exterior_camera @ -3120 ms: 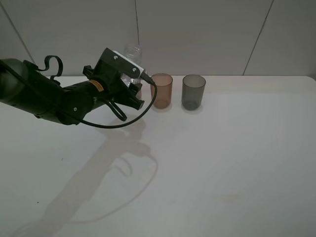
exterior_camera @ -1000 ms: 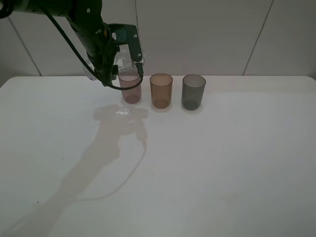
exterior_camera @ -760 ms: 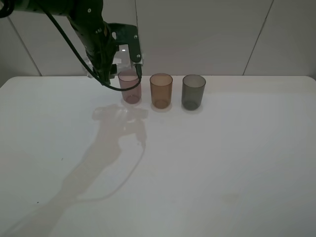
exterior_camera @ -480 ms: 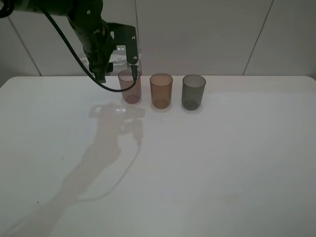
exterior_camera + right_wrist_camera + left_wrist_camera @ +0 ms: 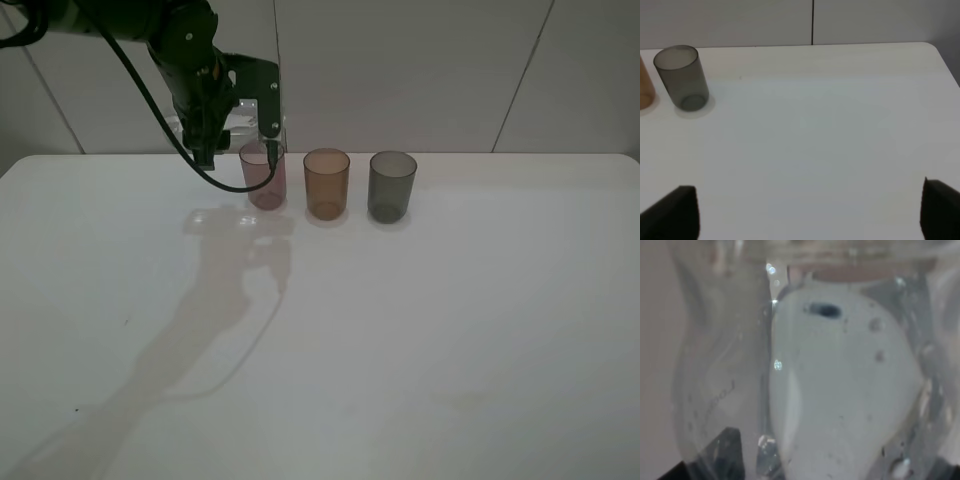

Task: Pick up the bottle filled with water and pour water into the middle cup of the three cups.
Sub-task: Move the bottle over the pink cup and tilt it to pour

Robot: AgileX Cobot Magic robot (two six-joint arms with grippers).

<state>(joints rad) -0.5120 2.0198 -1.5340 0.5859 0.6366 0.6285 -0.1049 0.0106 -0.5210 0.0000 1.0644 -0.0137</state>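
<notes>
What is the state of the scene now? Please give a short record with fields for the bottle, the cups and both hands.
bottle: clear bottle, held raised by the left hand, beside the pinkish cup
cups: pinkish cup, amber middle cup, grey cup, upright in a row on the table
right hand: right hand open, holding nothing
pouring: not begun; bottle not over the middle cup

Bright, even light lay over the white table point(image 5: 450, 330). In the high view the arm point(image 5: 185, 50) threw a long, soft-edged shadow point(image 5: 200, 310) toward the near left, so the light came from the far right, above. In the left wrist view the bottle point(image 5: 830, 390) filled the frame, blurred, with small white glints. The right wrist view was clear.
</notes>
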